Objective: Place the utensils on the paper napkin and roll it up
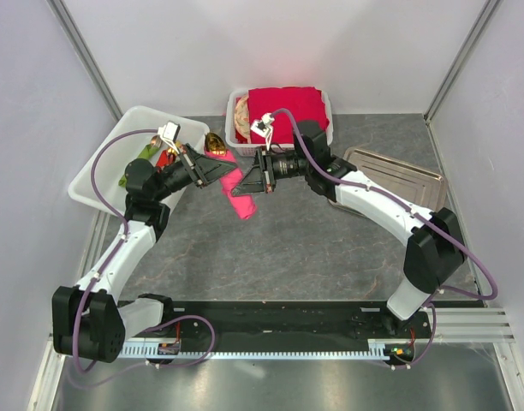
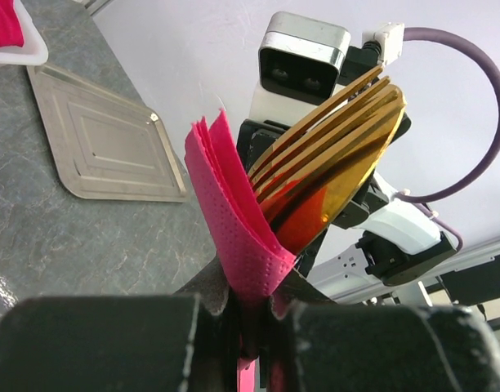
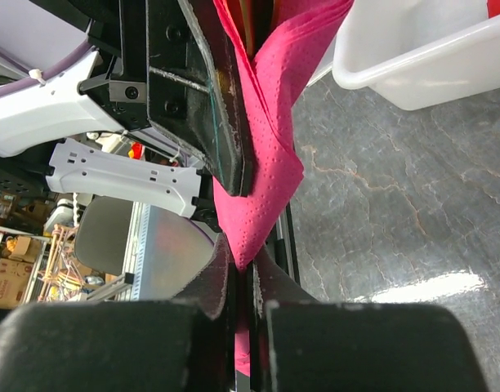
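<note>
holding the bundle in the air between them, both arms meet over the middle of the table (image 1: pixel 313 240). the left gripper (image 2: pixel 254 310) has its fingers closed narrow on the magenta paper napkin (image 2: pixel 234 212), which wraps the lower shafts of the gold utensils (image 2: pixel 340 155). fork tines and a broader gold head fan out of the open fold, pointing straight away from the left fingers toward the right arm's wrist camera. the right gripper (image 3: pixel 243 273) is also pinched tight, on the middle of the same napkin, just below the left gripper's black finger. from above, the bundle's long axis runs diagonally, gold heads toward the back near the white basket (image 1: pixel 328 107) of red napkins, pink tail toward the near side. none of it touches the table. the roll looks only partly done, i judge: the fold gapes beside the tines. the next move likely turns on the left gripper opening and leaving the bundle to the right one. neither arm is nearer, as both grip it. a slack pinch could let the utensils slide out.
</note>
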